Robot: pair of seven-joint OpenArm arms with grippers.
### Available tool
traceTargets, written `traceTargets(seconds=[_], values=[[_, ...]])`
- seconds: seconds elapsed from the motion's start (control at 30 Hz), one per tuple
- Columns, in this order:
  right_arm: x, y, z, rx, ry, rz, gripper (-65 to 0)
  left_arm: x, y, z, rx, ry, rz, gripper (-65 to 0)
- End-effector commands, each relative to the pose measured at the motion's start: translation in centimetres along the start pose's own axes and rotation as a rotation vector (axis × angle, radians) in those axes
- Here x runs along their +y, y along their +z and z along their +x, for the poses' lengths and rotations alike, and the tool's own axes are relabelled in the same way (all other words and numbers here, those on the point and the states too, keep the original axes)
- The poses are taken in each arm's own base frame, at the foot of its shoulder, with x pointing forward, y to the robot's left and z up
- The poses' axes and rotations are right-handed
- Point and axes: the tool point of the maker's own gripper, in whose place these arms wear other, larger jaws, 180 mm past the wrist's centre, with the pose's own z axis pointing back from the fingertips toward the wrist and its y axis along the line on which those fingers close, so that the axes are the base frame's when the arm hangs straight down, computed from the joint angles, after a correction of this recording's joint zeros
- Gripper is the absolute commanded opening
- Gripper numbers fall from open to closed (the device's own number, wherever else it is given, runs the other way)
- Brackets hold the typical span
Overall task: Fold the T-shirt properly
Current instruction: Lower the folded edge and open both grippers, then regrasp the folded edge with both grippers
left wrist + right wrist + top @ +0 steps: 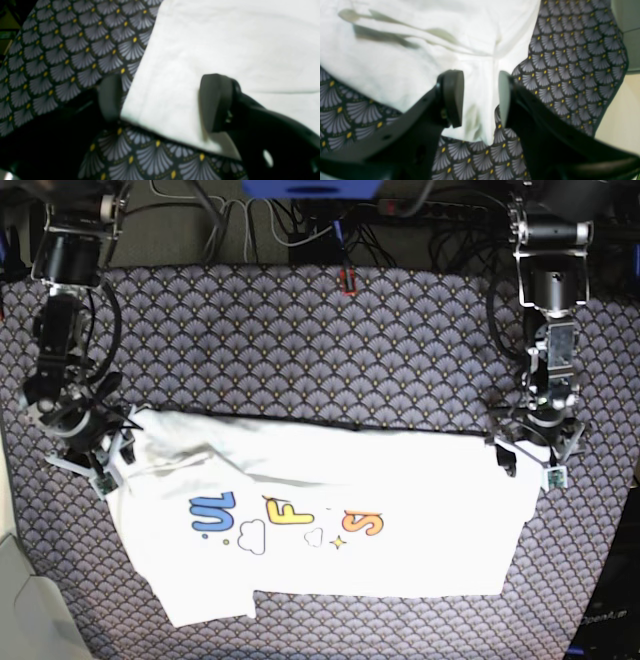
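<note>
Both grippers, left gripper (531, 452) at three o'clock and right gripper (95, 455) at nine, stand open over the half-folded T-shirt (400, 510), so regripping for another fold looks next.

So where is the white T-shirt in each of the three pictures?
Left wrist: the T-shirt fills the upper right, its edge lying between the left claw's open fingers.
Right wrist: it covers the top and left, a fold hanging between the right claw's fingers.
Base: it spreads across the lower middle, print facing up.
Shared landmark: the fan-patterned tablecloth beneath it.
</note>
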Motion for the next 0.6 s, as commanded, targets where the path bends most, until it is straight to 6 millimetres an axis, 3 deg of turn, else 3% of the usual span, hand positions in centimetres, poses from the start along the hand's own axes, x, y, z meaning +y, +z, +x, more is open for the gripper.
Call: traceTargets(seconds=[0.0, 0.17, 0.57], values=[[-1.1, 0.5, 1.0, -0.036, 0.009, -0.027, -40.8, 0.6, -0.2, 2.3, -0.057, -0.004, 0.011, -17.3], [-0.9, 0.7, 0.9, -0.034, 0.014, -0.027, -40.7, 0.7, -0.2, 1.9, -0.048, -0.005, 0.012, -17.3], [-2.3, 1.2, -0.2, -0.025, -0.046, -0.065, -40.6, 0.8, 0.3, -1.6, 0.021, -0.01, 0.014, -17.5]])
